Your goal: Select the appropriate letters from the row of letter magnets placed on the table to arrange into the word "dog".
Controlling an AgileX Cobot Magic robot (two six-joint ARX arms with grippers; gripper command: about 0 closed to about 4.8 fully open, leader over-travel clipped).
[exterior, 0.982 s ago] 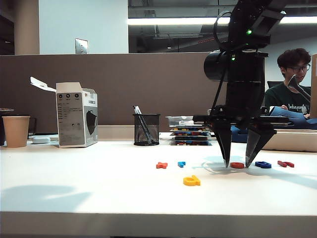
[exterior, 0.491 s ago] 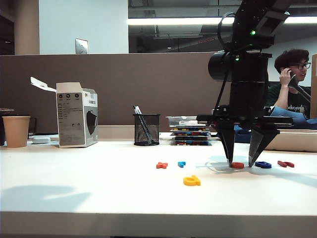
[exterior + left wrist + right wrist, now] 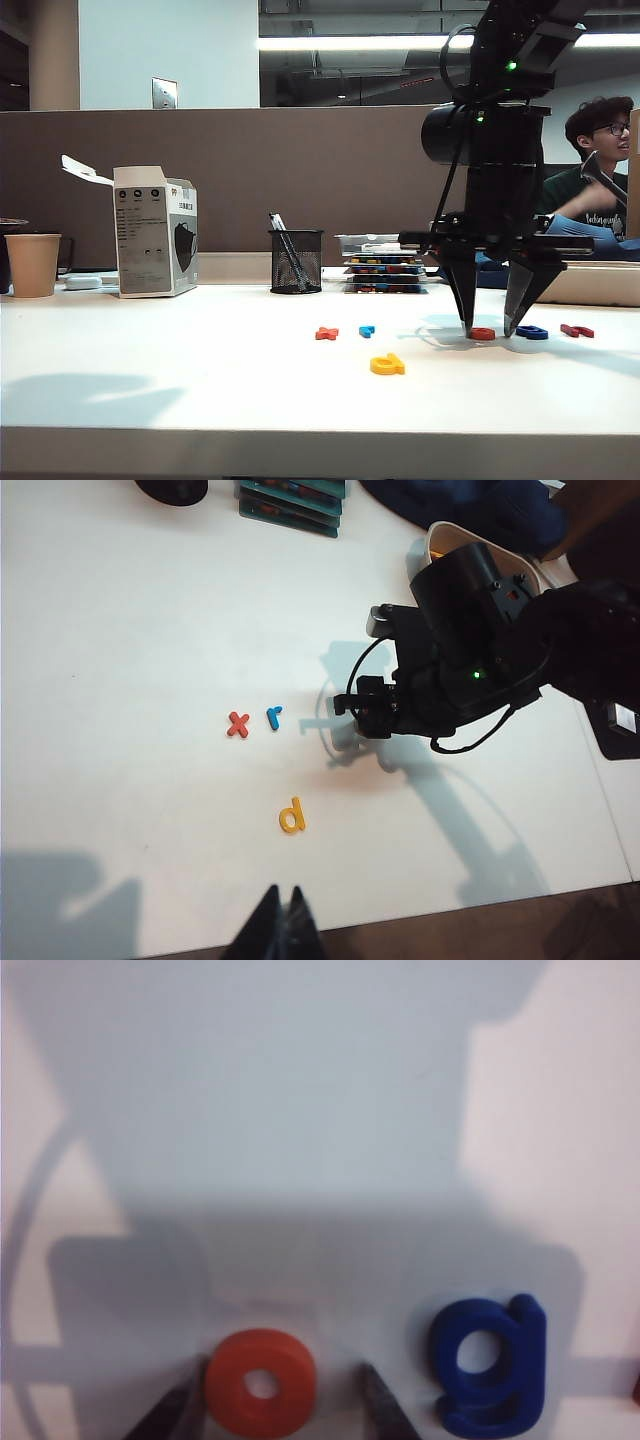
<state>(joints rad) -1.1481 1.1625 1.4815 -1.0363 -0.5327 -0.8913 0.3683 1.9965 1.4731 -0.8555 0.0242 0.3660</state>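
On the white table (image 3: 200,380), the orange-red "o" (image 3: 482,333) lies between the fingertips of my right gripper (image 3: 487,329), which points down and stands open around it. The right wrist view shows the "o" (image 3: 261,1383) inside the right gripper (image 3: 281,1368), one finger beside its edge and the other a little apart. The dark blue "g" (image 3: 531,332) (image 3: 490,1365) lies just beside it. The yellow "d" (image 3: 387,365) (image 3: 291,816) sits nearer the front edge. My left gripper (image 3: 283,898) is shut and empty, high over the table's front edge.
An orange "x" (image 3: 326,333) and a light blue "r" (image 3: 367,330) lie to the left of the row, and a dark red piece (image 3: 577,330) at its right end. Behind stand a paper cup (image 3: 32,264), a box (image 3: 153,232), a mesh pen holder (image 3: 296,260) and stacked trays (image 3: 385,265).
My right gripper has shifted slightly right, so the "o" now sits off-centre between its fingertips, against the left one. The letters and the left gripper have not moved.
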